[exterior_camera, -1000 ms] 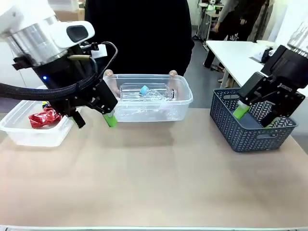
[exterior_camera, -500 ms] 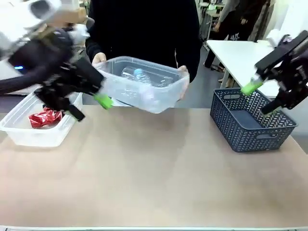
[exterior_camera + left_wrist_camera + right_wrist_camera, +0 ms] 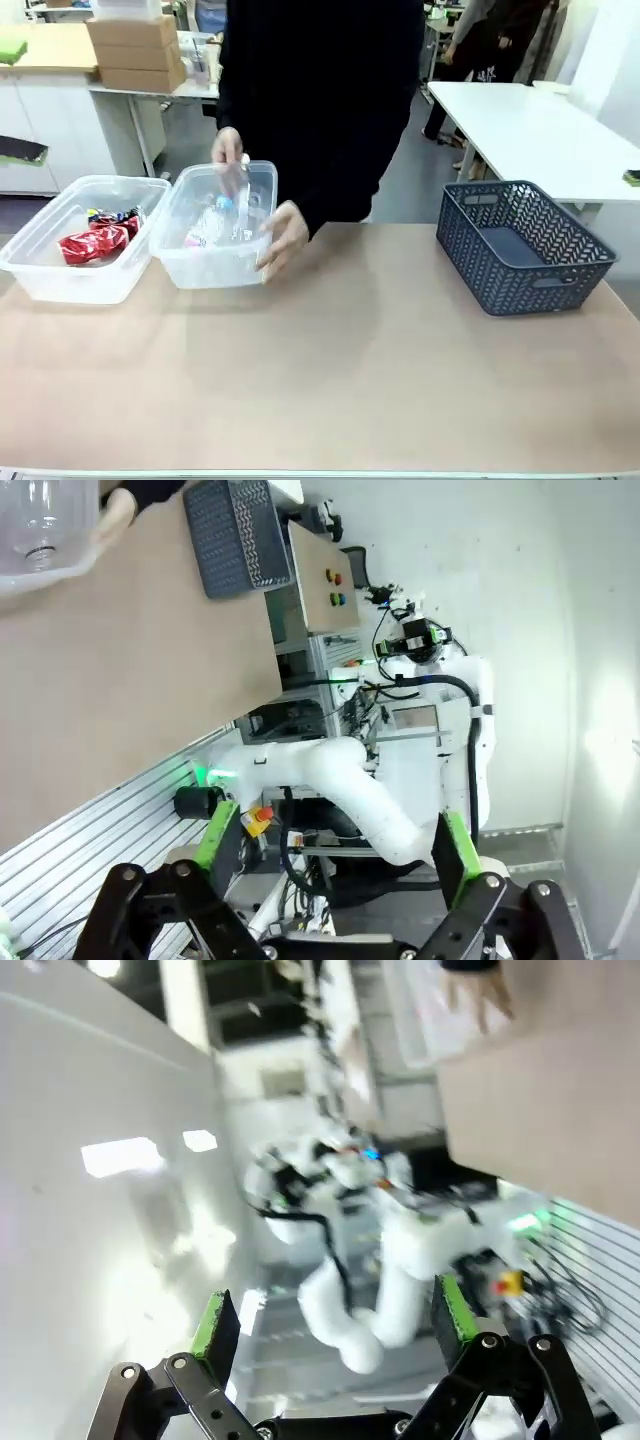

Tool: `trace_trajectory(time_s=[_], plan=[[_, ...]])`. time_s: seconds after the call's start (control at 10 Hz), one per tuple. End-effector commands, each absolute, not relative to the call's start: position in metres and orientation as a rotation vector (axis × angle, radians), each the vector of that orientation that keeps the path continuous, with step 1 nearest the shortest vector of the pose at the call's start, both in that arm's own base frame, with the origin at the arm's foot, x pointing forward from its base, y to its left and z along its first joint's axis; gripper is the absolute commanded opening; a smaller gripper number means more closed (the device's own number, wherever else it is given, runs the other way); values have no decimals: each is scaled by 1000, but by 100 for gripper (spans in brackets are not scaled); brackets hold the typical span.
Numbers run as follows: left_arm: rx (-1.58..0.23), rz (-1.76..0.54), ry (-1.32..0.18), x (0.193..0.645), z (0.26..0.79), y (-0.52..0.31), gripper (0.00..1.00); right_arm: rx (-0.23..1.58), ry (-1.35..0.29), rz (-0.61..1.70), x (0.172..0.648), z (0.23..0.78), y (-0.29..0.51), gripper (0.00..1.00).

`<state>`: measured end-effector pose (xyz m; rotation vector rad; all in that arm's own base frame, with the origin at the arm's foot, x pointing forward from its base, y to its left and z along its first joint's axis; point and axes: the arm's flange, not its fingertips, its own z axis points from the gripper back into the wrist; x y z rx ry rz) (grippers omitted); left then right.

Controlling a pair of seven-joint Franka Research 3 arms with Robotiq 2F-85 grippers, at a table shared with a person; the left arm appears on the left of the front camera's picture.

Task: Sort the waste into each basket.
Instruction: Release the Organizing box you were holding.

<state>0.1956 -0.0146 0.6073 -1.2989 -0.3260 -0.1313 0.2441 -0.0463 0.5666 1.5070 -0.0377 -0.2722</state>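
Bottle tub (image 3: 215,228) now set down on the table just beside the wrapper tub (image 3: 75,240), moved from the far middle edge a second ago, held at both ends by the person's hands (image 3: 284,236). Inside it, clear bottles, one with blue cap (image 3: 223,203). Inside the wrapper tub, red wrappers (image 3: 92,243) and small packets. Well to the right of the wrapper tub, dark lattice basket (image 3: 523,245), nothing visible inside. Both arms gone from above the table since then. Left gripper (image 3: 335,845) spread wide, holding nothing, aimed off the table. Right gripper (image 3: 335,1325) likewise spread and bare. Seemingly sorting done, no loose waste left.
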Motion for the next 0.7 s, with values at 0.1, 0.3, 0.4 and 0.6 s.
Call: trace_trajectory(time_s=[0.1, 0.3, 0.4, 0.6], plan=[[-1270, -163, -334, 194, 613, -35, 100, 1414, -15, -177, 235, 576, -27, 100], [-1270, -163, -334, 194, 613, -35, 100, 1414, -15, -177, 235, 576, -27, 100], [-1270, -163, -334, 194, 613, -35, 100, 1414, -15, -177, 235, 576, -27, 100], [-1270, -163, -334, 194, 613, -35, 100, 1414, -15, -177, 235, 576, -27, 100]])
